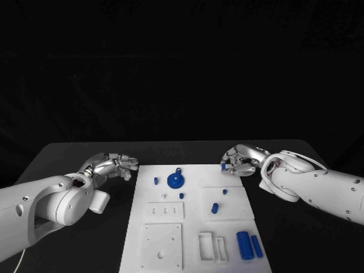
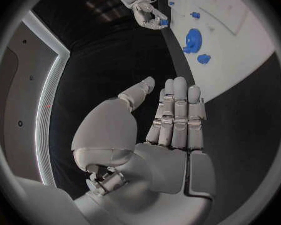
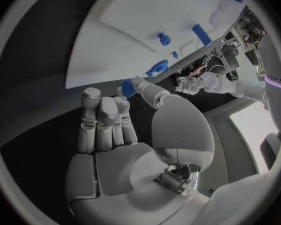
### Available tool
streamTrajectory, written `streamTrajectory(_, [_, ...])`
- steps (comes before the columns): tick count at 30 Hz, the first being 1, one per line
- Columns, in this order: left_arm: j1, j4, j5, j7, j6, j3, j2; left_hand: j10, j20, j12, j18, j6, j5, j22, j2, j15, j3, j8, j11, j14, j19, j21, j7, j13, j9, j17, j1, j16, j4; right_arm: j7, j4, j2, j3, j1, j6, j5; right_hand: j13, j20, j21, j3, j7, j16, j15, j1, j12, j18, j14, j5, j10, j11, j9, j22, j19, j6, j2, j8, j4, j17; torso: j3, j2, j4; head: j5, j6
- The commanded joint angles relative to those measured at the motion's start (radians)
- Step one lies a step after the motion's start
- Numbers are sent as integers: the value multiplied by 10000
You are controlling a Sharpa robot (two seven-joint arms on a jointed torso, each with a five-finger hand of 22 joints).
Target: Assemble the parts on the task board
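The white task board (image 1: 161, 247) lies in the middle of the black table. My right hand (image 1: 241, 160) hovers at the board's far right corner and pinches a small blue part (image 1: 224, 167) between thumb and finger; that blue part (image 3: 128, 88) is also in the right wrist view, beside the board (image 3: 147, 15). My left hand (image 1: 112, 165) sits just off the board's far left corner, fingers straight, thumb apart, holding nothing. In the left wrist view my left hand (image 2: 172, 120) is over bare table, with the right hand (image 2: 147, 12) and its part (image 2: 164, 22) beyond.
A round blue disc (image 1: 176, 180) stands at the board's far end with small blue pegs (image 1: 156, 181) around it. A short blue piece (image 1: 215, 208) sits mid-board. Two long blue cylinders (image 1: 244, 244) lie at the near right. The black table (image 1: 75, 156) surrounds the board.
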Motion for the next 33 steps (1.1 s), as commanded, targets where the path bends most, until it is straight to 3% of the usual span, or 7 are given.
streamTrajectory(1, [14, 51, -696, -774, 905, 20, 80, 211, -106, 70, 44, 106, -87, -13, -20, -108, -55, 34, -93, 78, 22, 61, -23, 74, -4, -10, -232, 103, 170, -1226, 412, 79, -6, 181, -92, -1514, -20, -51, 60, 115, 277, 12, -51, 20, 30, 313, 47, -8, 92, -10, 30, 158, 28, 365, -71, 59, 58, 17, -19, -33, -43, 20, 50])
streamTrajectory(4, [46, 188, -1016, -1088, 1181, 29, 99, 438, -189, 136, 53, 207, -211, -18, -93, -212, -147, 24, -199, 237, 123, 115, -66, 172, -29, 31, -514, 259, 375, -1698, 802, 130, -6, 333, 30, -1846, -38, -78, 59, 354, 260, 18, -68, 77, 14, 313, 67, -3, 141, -23, 43, 143, 70, 387, -178, 70, 187, 30, -35, -74, -56, 7, 47])
streamTrajectory(6, [229, 267, -1242, -1300, 1299, 29, 119, 620, -262, 199, 64, 267, -257, -7, -157, -306, -204, 9, -278, 377, 241, 192, -92, 256, -50, 74, -676, 401, 504, -1964, 1035, 249, -6, 434, 121, -2010, -43, -84, 62, 437, 260, 18, -69, 87, 8, 313, 74, -9, 157, -28, 49, 141, 87, 390, -227, 73, 244, 34, -48, -124, -65, 17, 26])
streamTrajectory(8, [362, 339, -1441, -1573, 1334, 28, 182, 845, -355, 284, 77, 322, -301, 13, -257, -415, -287, -18, -365, 532, 394, 300, -126, 371, -77, 133, -927, 584, 726, -2228, 1327, 362, -6, 501, 234, -2192, -46, -90, 63, 512, 257, 17, -72, 110, 3, 313, 78, -8, 168, -32, 55, 140, 100, 395, -281, 77, 280, 38, -56, -159, -89, 112, 64])
streamTrajectory(15, [482, 369, -1692, -2715, 1832, 26, 450, 1337, -612, 578, 140, 423, -328, 111, -554, -719, -496, -88, -560, 876, 759, 636, -254, 748, -131, 338, -1606, 1131, 1379, -2695, 1867, 948, -5, 562, 165, -2837, -50, -85, 61, 622, 257, 14, -72, 122, -8, 313, 86, -9, 178, -31, 62, 137, 114, 388, -349, 76, 354, 43, -65, -289, -56, 329, 37])
streamTrajectory(23, [483, 591, -1988, -3165, 2105, 13, 601, 1022, -652, 447, 67, 274, -330, 74, -637, -640, -537, -258, -470, 583, 552, 573, -172, 880, -220, 267, -2136, 1087, 1927, -2764, 2213, 1466, -11, 563, 204, -3141, -53, -59, 40, 828, 271, -15, -59, 143, -33, 313, 80, -9, 162, -18, 64, 130, 108, 360, -437, 62, 465, 36, -93, -328, -31, 533, -16])
streamTrajectory(33, [488, 632, -1941, -3224, 1959, -14, 688, 887, -623, 389, 29, 285, -343, 50, -830, -578, -466, -275, -428, 447, 397, 522, -142, 988, -234, 196, -2098, 1042, 2083, -2623, 2353, 1788, -16, 555, 346, -2929, -52, -53, 40, 854, 275, -20, -57, 148, -37, 313, 83, -10, 158, -14, 66, 132, 112, 348, -501, 58, 471, 37, -90, -295, -57, 561, -20])
